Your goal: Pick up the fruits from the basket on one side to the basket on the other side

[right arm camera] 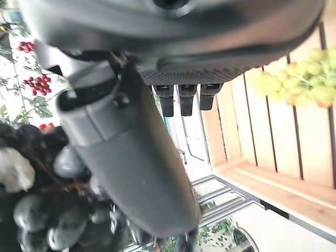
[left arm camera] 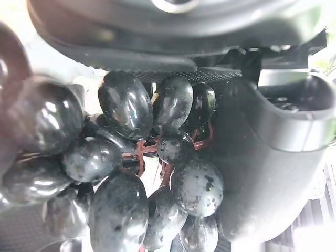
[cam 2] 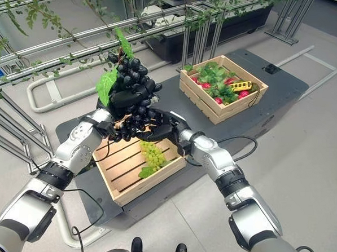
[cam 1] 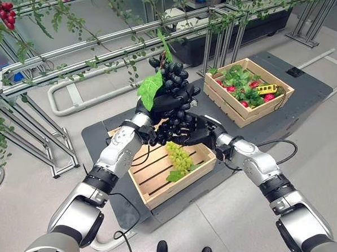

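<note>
- Nearest the robot stands a wooden crate (cam 1: 153,193) with slatted bottom, on a dark table standing on the grey floor.
- A bunch of green grapes (cam 1: 180,158) with a leaf at its lower end lies on the slats toward the crate's far right corner.
- Above the far side of that crate the two hands meet around a bunch of black grapes (cam 1: 173,84), which is lifted clear of the slats.
- The left hand (cam 1: 168,102) is curled round the middle of the black bunch; its own wrist view shows the dark berries (left arm camera: 131,173) pressed between the palm and the thumb (left arm camera: 268,157).
- The right hand (cam 1: 199,130) sits just under and beside the bunch's lower end, the thumb (right arm camera: 131,152) lying against the berries; its fingers are not closed on them.
- A large green leaf (cam 1: 149,89) hangs from the left side of the black bunch, and a narrower leaf sticks up from the stem at the top.
- Farther off, at the right end of the table, is a second wooden crate (cam 1: 228,109), well apart from the first.
- It holds leafy greens (cam 1: 241,84), several red fruits (cam 1: 269,97) and a small yellow item (cam 1: 266,88) near its right side.
- Beyond and to the left run metal rails (cam 1: 77,39) strung with green vines, with clusters of red berries (cam 1: 5,13) hanging at the upper left.
</note>
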You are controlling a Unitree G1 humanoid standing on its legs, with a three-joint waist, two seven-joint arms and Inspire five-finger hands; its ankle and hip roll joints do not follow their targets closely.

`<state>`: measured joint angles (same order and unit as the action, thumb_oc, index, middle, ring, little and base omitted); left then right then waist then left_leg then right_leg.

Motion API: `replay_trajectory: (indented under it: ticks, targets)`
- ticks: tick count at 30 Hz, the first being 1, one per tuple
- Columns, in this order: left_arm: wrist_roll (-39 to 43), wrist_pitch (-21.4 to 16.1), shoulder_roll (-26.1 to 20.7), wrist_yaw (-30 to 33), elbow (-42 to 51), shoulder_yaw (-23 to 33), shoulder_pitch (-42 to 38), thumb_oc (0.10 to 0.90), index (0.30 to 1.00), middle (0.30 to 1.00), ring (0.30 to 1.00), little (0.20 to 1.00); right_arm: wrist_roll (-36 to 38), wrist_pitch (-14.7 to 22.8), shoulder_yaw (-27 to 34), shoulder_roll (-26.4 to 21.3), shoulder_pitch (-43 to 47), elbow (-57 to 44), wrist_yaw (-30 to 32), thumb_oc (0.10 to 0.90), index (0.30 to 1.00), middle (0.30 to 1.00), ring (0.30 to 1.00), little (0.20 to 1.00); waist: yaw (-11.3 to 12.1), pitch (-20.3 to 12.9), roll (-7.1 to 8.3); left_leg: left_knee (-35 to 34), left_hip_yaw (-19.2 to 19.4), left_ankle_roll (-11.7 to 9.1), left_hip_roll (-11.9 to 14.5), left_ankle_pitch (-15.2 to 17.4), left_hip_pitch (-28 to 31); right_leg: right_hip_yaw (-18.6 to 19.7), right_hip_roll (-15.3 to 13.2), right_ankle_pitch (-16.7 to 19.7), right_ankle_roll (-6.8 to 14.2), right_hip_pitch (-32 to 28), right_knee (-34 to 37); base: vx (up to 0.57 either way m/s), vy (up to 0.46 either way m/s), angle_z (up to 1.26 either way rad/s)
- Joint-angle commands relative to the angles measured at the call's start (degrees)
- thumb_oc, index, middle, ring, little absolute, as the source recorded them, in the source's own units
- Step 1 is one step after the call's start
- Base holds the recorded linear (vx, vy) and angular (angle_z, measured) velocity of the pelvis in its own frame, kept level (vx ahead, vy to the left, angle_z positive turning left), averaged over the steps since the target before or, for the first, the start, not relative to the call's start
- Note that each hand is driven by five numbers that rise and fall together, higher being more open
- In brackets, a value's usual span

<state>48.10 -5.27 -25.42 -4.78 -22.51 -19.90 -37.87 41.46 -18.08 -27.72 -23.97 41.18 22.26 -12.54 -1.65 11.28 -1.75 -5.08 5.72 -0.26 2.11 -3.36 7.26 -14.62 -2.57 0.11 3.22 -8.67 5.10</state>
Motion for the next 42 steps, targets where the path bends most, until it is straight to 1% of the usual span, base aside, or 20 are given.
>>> replay_trajectory:
  ticks: [1, 4, 10, 13, 16, 23, 30, 33, 34, 36, 37, 38, 39, 40, 42]
  targets:
    - [2.70, -7.25, 1.30, 0.00, 0.46, 0.03, -9.73, 0.400, 0.300, 0.300, 0.300, 0.300, 6.52, 2.29, 1.57, 2.36, 1.19, -3.40, -3.53, 0.800, 0.900, 0.900, 0.900, 0.900, -0.46, -10.78, 2.14, 0.08, 1.28, -0.17, -1.76, 4.83, 0.44, 2.47, -0.04, -0.83, -2.41, -0.32, -0.10, 0.02, -0.009, -0.07]
    - [1.67, -7.49, 1.42, 1.34, 1.74, -0.19, -9.44, 0.400, 0.300, 0.300, 0.300, 0.300, 6.36, 2.54, 1.70, 2.60, 0.54, -4.63, -3.60, 0.800, 0.900, 0.900, 0.900, 0.900, -0.53, -11.07, 2.31, 0.08, 1.40, -0.10, -1.66, 4.93, 0.43, 2.75, 0.02, -0.84, -2.33, -0.20, -0.10, 0.01, -0.011, -0.10]
    - [0.22, -7.07, 1.53, 1.64, 1.88, -0.47, -8.68, 0.400, 0.300, 0.300, 0.300, 0.300, 7.04, 3.15, 1.86, 3.23, 0.28, -7.43, -2.97, 0.800, 0.900, 0.900, 0.900, 0.900, -0.54, -11.11, 2.52, 0.08, 1.43, 0.01, -1.59, 5.04, 0.44, 2.92, 0.08, -0.84, -2.31, -0.08, -0.10, 0.00, -0.008, -0.04]
    - [-1.63, -7.21, 1.46, 1.70, 1.18, -0.34, -7.96, 0.400, 0.300, 0.300, 0.300, 0.300, 6.15, 4.14, 2.41, 3.62, -0.06, -8.98, -2.37, 0.800, 0.900, 0.900, 0.900, 0.900, -0.58, -11.22, 2.60, 0.08, 1.41, 0.09, -1.58, 5.07, 0.35, 3.15, 0.12, -0.83, -2.24, 0.07, -0.10, 0.00, 0.000, 0.00]
    - [-2.93, -7.30, 0.70, 1.66, 0.29, -0.12, -7.32, 0.400, 0.300, 0.300, 0.300, 0.300, 4.96, 5.29, 3.09, 2.93, -0.50, -10.44, -1.60, 0.800, 0.900, 0.900, 0.900, 0.900, -0.58, -11.33, 2.66, 0.08, 1.47, 0.12, -1.57, 5.06, 0.25, 3.21, 0.10, -0.77, -2.09, 0.21, -0.10, 0.00, 0.000, 0.00]
    - [-1.86, -8.32, 0.07, -0.13, -1.98, 0.99, -5.99, 0.400, 0.300, 0.300, 0.300, 0.300, 6.28, 6.67, 4.01, 2.70, -1.45, -11.89, -0.33, 0.800, 0.900, 0.900, 0.900, 0.900, -0.58, -11.41, 2.62, 0.08, 1.65, 0.19, -1.51, 4.98, 0.17, 3.21, 0.06, -0.63, -2.04, 0.44, -0.10, 0.00, 0.000, 0.00]
    - [-5.48, -9.12, 0.69, -0.60, -1.52, 1.17, -4.65, 0.400, 0.300, 0.300, 0.300, 0.300, 7.35, 7.10, 4.89, 4.08, -2.13, -12.93, 0.64, 0.800, 0.900, 0.900, 0.900, 0.900, -0.25, -11.49, 2.66, 0.08, 1.31, 0.36, -1.64, 5.20, 0.23, 3.07, 0.07, -0.76, -2.02, 0.32, -0.10, 0.00, 0.000, 0.00]
    - [-5.37, -9.31, 0.67, -0.83, -1.49, 1.17, -4.48, 0.400, 0.300, 0.300, 0.300, 0.300, 7.61, 7.20, 5.08, 4.26, -2.36, -13.04, 0.96, 0.800, 0.900, 0.900, 0.900, 0.900, -0.20, -11.50, 2.67, 0.08, 1.28, 0.37, -1.65, 5.22, 0.27, 3.05, 0.06, -0.76, -2.00, 0.28, -0.10, 0.00, 0.000, 0.00]
    - [-5.09, -9.46, 0.67, -1.21, -1.31, 1.21, -4.23, 0.400, 0.300, 0.300, 0.300, 0.300, 8.86, 7.97, 5.42, 4.59, -2.83, -13.16, 1.94, 0.800, 0.900, 0.900, 0.900, 0.900, -0.15, -11.48, 2.69, 0.08, 1.18, 0.40, -1.64, 5.27, 0.29, 3.06, 0.06, -0.79, -2.01, 0.24, -0.10, 0.00, 0.000, 0.00]
    - [-4.96, -9.45, 0.87, -1.30, -1.04, 1.27, -4.09, 0.400, 0.300, 0.300, 0.300, 0.300, 9.63, 8.30, 5.73, 5.29, -2.91, -13.07, 2.58, 0.800, 0.900, 0.900, 0.900, 0.900, -0.10, -11.49, 2.67, 0.08, 1.21, 0.41, -1.62, 5.26, 0.29, 3.04, 0.05, -0.76, -2.00, 0.25, -0.10, 0.00, 0.000, 0.00]
    - [-4.68, -9.85, 1.20, -1.79, -1.24, 1.31, -3.91, 0.400, 0.300, 0.300, 0.300, 0.300, 10.61, 9.22, 6.02, 6.16, -3.07, -12.72, 2.95, 0.800, 0.900, 0.900, 0.900, 0.900, -0.02, -11.49, 2.64, 0.08, 1.21, 0.45, -1.61, 5.25, 0.31, 2.95, 0.04, -0.74, -1.99, 0.21, -0.10, 0.00, 0.000, 0.00]
    - [-4.28, -10.01, 1.41, -1.91, -1.27, 1.33, -3.93, 0.400, 0.300, 0.300, 0.300, 0.300, 11.28, 9.98, 6.22, 6.66, -3.12, -12.51, 2.98, 0.712, 0.768, 0.768, 0.768, 0.768, 0.02, -11.52, 2.59, 0.08, 1.21, 0.48, -1.59, 5.28, 0.35, 2.87, 0.02, -0.76, -1.99, 0.19, -0.10, 0.00, 0.000, 0.00]
    - [-4.05, -10.02, 1.54, -1.97, -1.19, 1.41, -3.89, 0.400, 0.300, 0.300, 0.300, 0.300, 11.64, 10.58, 6.39, 6.94, -3.23, -12.44, 3.19, 0.590, 0.585, 0.585, 0.585, 0.585, 0.06, -11.55, 2.59, 0.08, 1.20, 0.47, -1.59, 5.28, 0.33, 2.84, 0.02, -0.76, -2.00, 0.20, -0.10, 0.00, 0.000, 0.00]
    - [-3.94, -10.20, 2.22, -1.89, -0.97, 1.55, -3.58, 0.400, 0.300, 0.300, 0.300, 0.300, 12.24, 11.86, 6.93, 7.67, -3.68, -12.33, 4.10, 0.400, 0.300, 0.300, 0.300, 0.300, 0.08, -11.60, 2.55, 0.08, 1.11, 0.48, -1.60, 5.29, 0.34, 2.81, 0.01, -0.77, -2.02, 0.19, -0.10, 0.00, 0.000, 0.00]
    - [-3.90, -10.42, 2.82, -1.61, -0.60, 1.73, -3.13, 0.400, 0.300, 0.300, 0.300, 0.300, 12.28, 12.93, 7.51, 8.58, -4.17, -12.16, 5.43, 0.400, 0.300, 0.300, 0.300, 0.300, 0.16, -11.56, 2.52, 0.08, 1.02, 0.54, -1.61, 5.30, 0.38, 2.76, -0.03, -0.79, -2.01, 0.12, -0.10, 0.00, 0.000, 0.00]
